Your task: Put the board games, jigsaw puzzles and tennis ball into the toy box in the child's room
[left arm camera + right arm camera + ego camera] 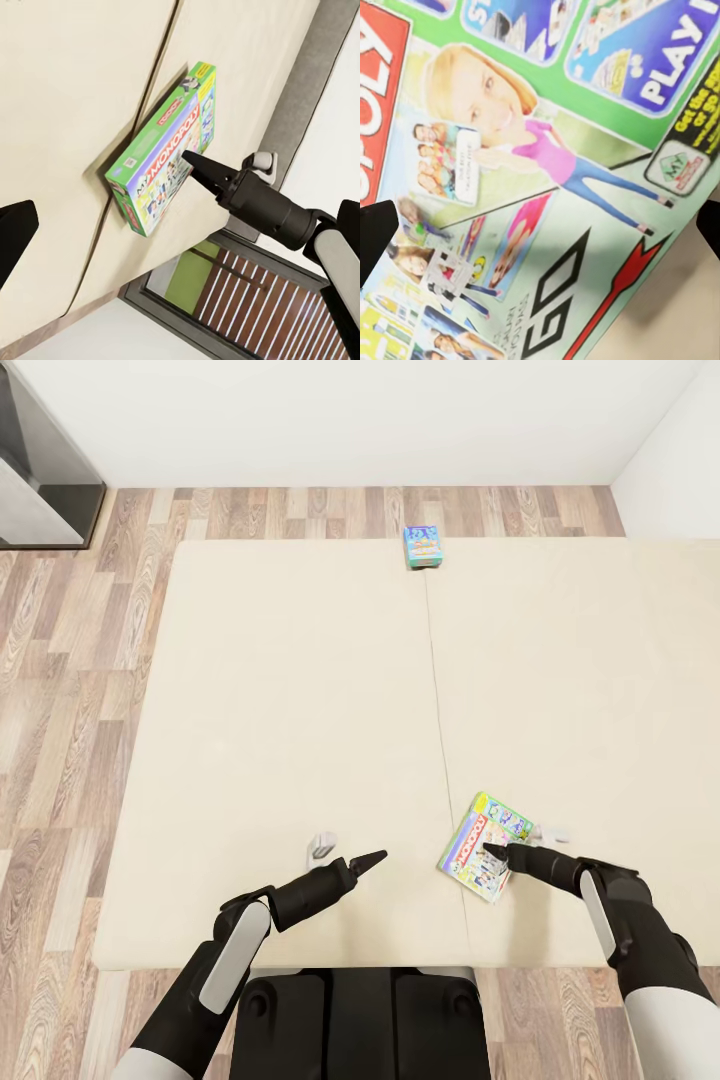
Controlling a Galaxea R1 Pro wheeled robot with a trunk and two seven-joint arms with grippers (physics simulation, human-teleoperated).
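A green-white-red Monopoly board game [487, 845] lies flat on the cream bed [290, 720], near its front edge and right of the mattress seam. My right gripper [493, 852] hovers right over this box, open. In the right wrist view the printed lid [547, 165] is very close, with a dark fingertip [375, 240] at either side. The left wrist view sees the box [169, 161] from the side with the right gripper [193, 160] at its top face. My left gripper [375, 857] hangs open over bare mattress, left of the box. A smaller blue board game [424, 547] lies at the bed's far edge.
Wood floor [60, 690] runs along the bed's left side and behind it. A dark grey piece of furniture [40, 470] stands at the far left against the white wall. My base is at the bed's front edge.
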